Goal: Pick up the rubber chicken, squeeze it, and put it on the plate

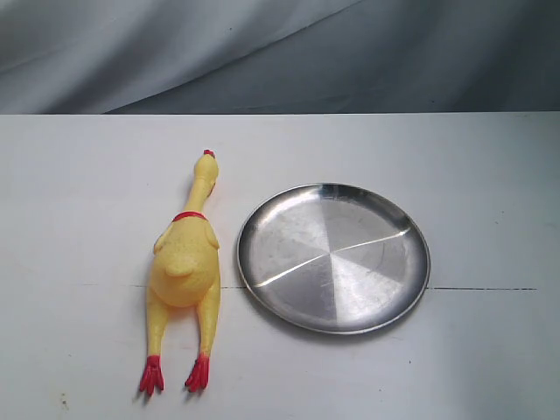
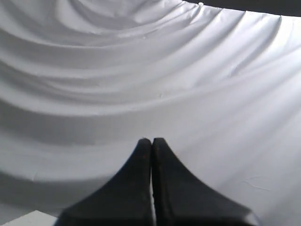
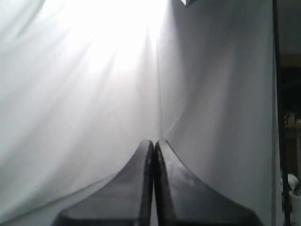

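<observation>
Leftmost, flat on the white bench: a long yellow rubber chicken with red feet, head toward twelve o'clock, feet toward six. Just beside it at three o'clock, not touching: a round shiny steel plate. Left claw clenched on nothing, facing draped white cloth; right claw likewise clenched, empty.

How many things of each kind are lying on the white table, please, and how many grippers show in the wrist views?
rubber chicken: 1
steel plate: 1
grippers: 2 (left gripper and right gripper, both shut, over white cloth and away from the table's things)
Total: 4
</observation>
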